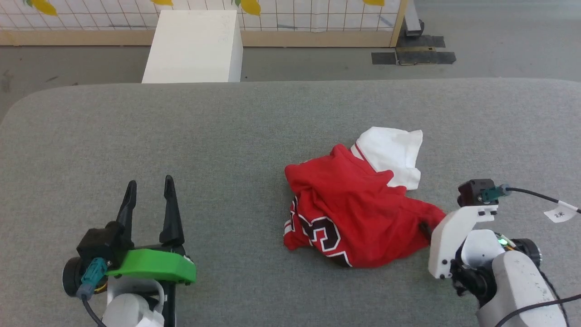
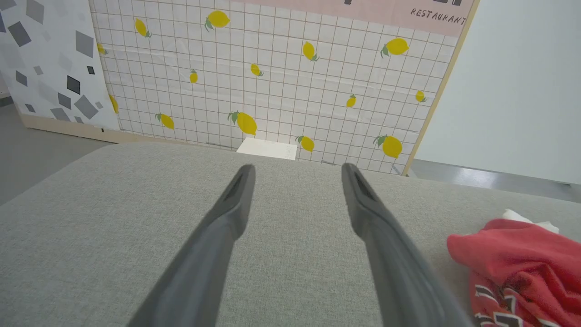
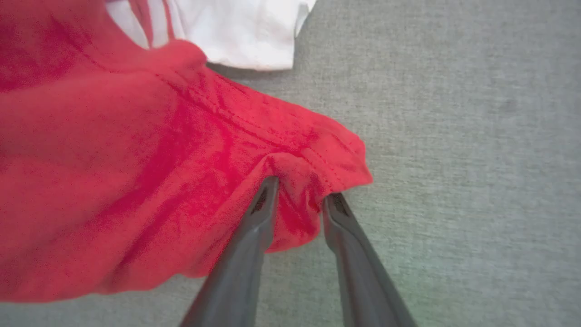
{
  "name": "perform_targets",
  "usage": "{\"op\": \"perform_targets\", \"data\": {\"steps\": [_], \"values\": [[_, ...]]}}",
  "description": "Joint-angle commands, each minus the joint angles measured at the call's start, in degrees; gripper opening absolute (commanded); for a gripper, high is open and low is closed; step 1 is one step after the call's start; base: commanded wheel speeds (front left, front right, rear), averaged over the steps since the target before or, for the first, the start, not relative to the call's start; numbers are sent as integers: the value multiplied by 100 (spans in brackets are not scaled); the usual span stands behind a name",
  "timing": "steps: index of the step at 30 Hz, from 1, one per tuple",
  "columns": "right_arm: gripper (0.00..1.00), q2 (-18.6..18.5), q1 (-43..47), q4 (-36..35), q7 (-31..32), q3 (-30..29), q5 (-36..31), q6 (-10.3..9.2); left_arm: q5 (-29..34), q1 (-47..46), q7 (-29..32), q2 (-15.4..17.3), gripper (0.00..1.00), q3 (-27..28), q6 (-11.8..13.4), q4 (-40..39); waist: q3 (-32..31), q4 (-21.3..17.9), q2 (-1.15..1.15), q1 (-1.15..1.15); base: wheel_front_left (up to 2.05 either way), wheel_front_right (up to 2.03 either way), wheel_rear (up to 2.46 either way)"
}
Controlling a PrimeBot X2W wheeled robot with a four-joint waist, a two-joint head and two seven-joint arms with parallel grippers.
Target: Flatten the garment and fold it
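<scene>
Two grippers show in the head view, one on each side of a grey cloth-covered table point(image 1: 227, 136). The left gripper point(image 1: 150, 181) sits at the lower left over bare table, its dark fingers spread apart and pointing up the view, well apart from the garment point(image 1: 354, 209). The garment lies crumpled in a heap right of the table's middle. It is mostly red, with a white sleeve point(image 1: 392, 152) sticking out at its far side and part of the black, white-outlined print at its near left edge. The right gripper point(image 1: 425, 230) reaches into the heap's right-hand corner from the lower right, with its fingers largely hidden behind its white bracket. Beyond the table stands a white box point(image 1: 195, 45) on the floor.

From the left wrist, the two fingers stand wide apart above the table with nothing between them. The red heap lies at the lower right, and a lemon-patterned wall panel point(image 2: 272, 68) rises behind.

From the right wrist, the fingers straddle a bunched red fold at the garment's hemmed corner. Cloth fills the gap and puckers at the tips, but it cannot be told whether the fold is firmly pinched.
</scene>
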Motion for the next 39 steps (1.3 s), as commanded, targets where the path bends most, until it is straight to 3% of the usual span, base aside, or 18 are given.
{"op": "perform_targets", "data": {"steps": [1,5,8,12,16,19,23,24,26,33,39], "values": [[0,25,-3,-51,-173,83,251,-8,51,93,-20,-36,100,13,-39,32,-48,-43,0,0,0,0,0],[0,25,181,-576,-519,449,741,-8,65,121,-20,-46,100,36,-79,81,-183,-114,0,0,0,0,0],[0,25,512,-1256,-443,743,1013,-8,88,165,-20,-50,100,60,-96,121,-309,-168,0,0,0,0,0],[0,-38,1244,-2379,287,1281,1640,-8,97,260,-20,-52,100,101,-109,146,-445,-264,0,0,0,0,0],[0,-533,2087,-3323,1336,1754,2065,-8,59,307,-20,-54,100,69,-133,174,-487,-319,0,0,0,0,0],[0,-688,2619,-3571,1928,1729,2236,-8,29,307,-20,-54,100,31,-129,198,-498,-334,0,0,0,0,0],[0,-685,3133,-3502,2482,1320,1829,-8,4,306,-20,-55,100,-31,-133,250,-507,-319,0,0,0,0,0],[45,-610,3163,-3520,2411,1183,1654,-8,-2,300,-20,-55,100,-47,-136,265,-504,-306,0,0,0,0,0],[100,-426,3128,-3552,2037,916,1346,-8,-7,291,-20,-55,100,-70,-143,288,-503,-280,0,0,0,0,0],[100,-20,2517,-3459,-15,233,722,-8,-19,275,-20,-55,100,-114,-162,347,-484,-161,0,0,0,0,0],[100,21,1727,-2560,-1477,218,650,-8,-59,167,-20,-55,100,-179,-128,313,-326,-32,0,0,0,0,0]]}}
